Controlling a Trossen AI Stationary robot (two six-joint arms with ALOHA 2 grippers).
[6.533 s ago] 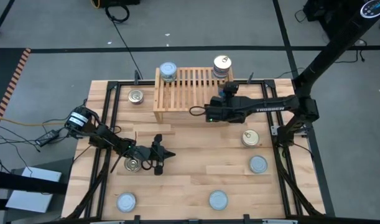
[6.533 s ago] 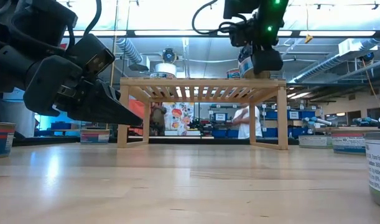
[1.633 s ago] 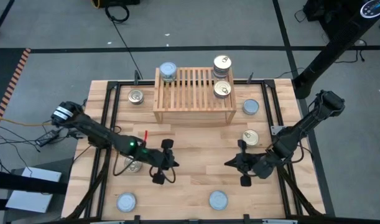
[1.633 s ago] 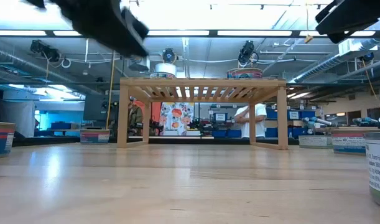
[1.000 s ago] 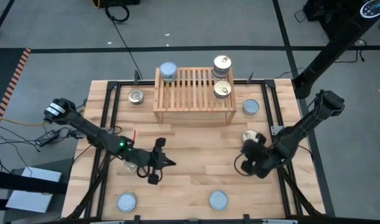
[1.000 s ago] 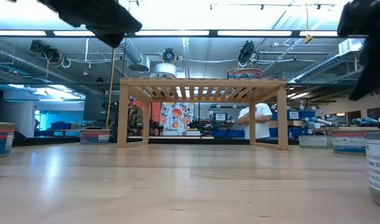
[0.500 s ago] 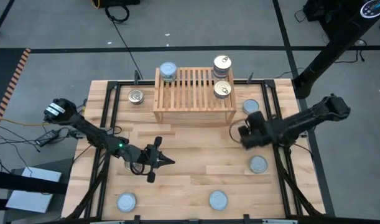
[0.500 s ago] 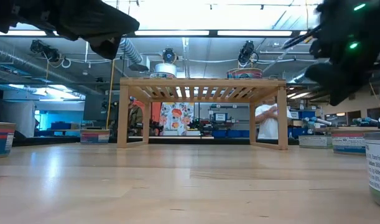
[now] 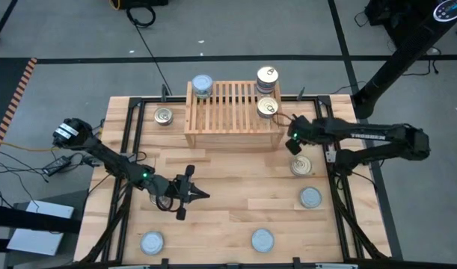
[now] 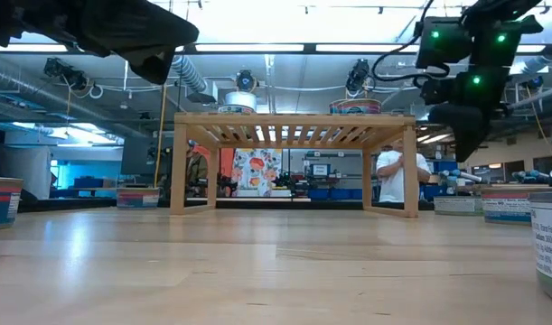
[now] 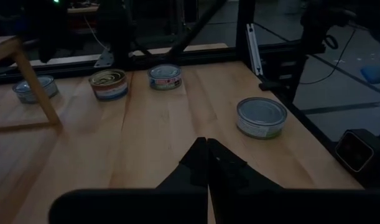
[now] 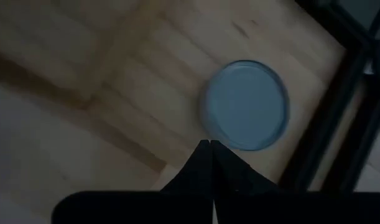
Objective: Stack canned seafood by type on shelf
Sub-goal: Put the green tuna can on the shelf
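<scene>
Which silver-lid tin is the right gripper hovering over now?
The silver-lid tin beside the shelf's right end, hidden under the right gripper from above. The other loose silver-lid tins lie along the table's near side.

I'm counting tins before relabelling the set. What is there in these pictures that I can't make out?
- High view: the right gripper covers the silver-lidded tin below it.
- High view: the left gripper and arm may hide a tin.
- Low view: the frame edge crops the nearest tin.
- Labels: too small.

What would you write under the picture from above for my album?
Two robot arms over a wooden table, tins on the shelf and around it.
</scene>
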